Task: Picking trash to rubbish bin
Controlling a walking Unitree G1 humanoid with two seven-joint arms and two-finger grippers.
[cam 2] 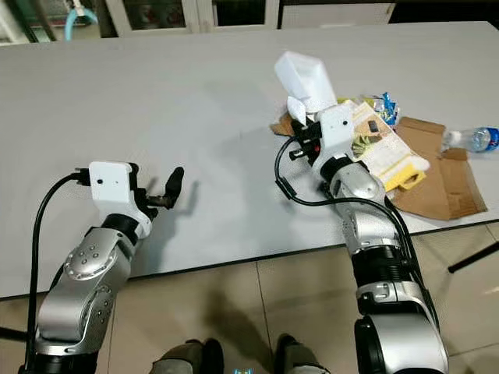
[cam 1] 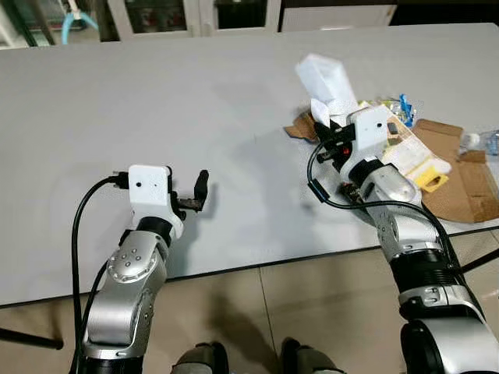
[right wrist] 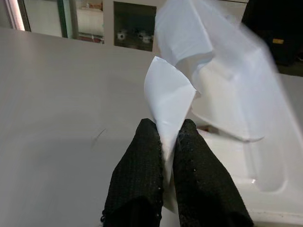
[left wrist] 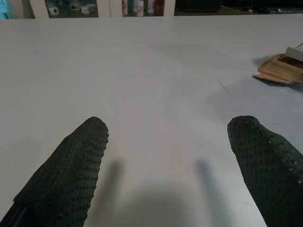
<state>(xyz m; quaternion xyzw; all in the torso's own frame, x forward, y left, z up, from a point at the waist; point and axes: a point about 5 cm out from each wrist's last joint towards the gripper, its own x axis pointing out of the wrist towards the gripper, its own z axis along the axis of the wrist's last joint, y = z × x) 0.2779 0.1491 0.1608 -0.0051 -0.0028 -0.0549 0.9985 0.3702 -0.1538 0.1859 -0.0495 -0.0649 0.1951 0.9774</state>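
Observation:
A pile of trash lies at the right end of the grey table (cam 1: 156, 101): brown cardboard (cam 1: 460, 175), a yellow-and-white packet (cam 1: 421, 160), a blue wrapper (cam 1: 404, 105) and a clear plastic bottle (cam 2: 472, 139). My right gripper (right wrist: 166, 127) is shut on a folded flap of a white plastic container (right wrist: 222, 71), which stands tilted up above the pile's left edge (cam 1: 327, 78). My left gripper (left wrist: 168, 137) is open with nothing between its fingers, low over the bare table near the front edge (cam 1: 199, 191), well left of the trash.
The table's front edge (cam 1: 257, 265) runs just before my arms, with beige tiled floor (cam 1: 312, 312) below it. White cabinets (cam 1: 195, 12) stand beyond the far edge. A black pole (cam 2: 472, 257) crosses the floor at the right.

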